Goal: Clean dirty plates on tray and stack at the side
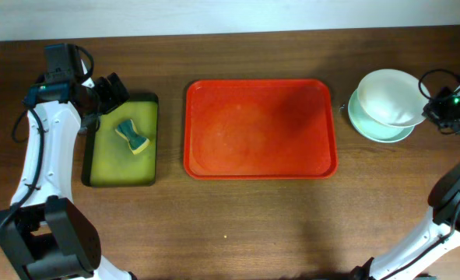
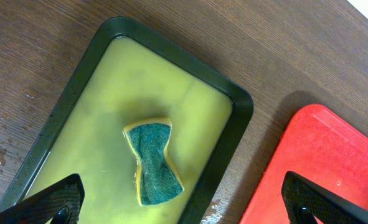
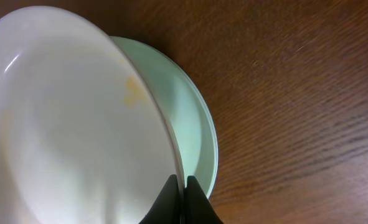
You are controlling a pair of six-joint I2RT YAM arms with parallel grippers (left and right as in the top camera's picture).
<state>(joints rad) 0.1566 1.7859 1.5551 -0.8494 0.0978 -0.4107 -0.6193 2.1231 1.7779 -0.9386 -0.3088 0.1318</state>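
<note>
- Right gripper (image 3: 182,182) clamps the tilted white plate (image 3: 65,124), right of the tray (image 1: 261,128).
- Left gripper (image 2: 182,180), fingers wide apart, hangs left of the tray.

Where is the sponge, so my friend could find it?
Find the big red tray in the middle of the table. Left of it sits a smaller dark green tray holding yellowish liquid. The sponge lies inside: bow-tie shaped, yellow with a green scrubby top.

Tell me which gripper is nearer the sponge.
Left. The left gripper hovers near the sponge, at the green tray's edge; the right gripper is across the table, pinching the white plate.
</note>
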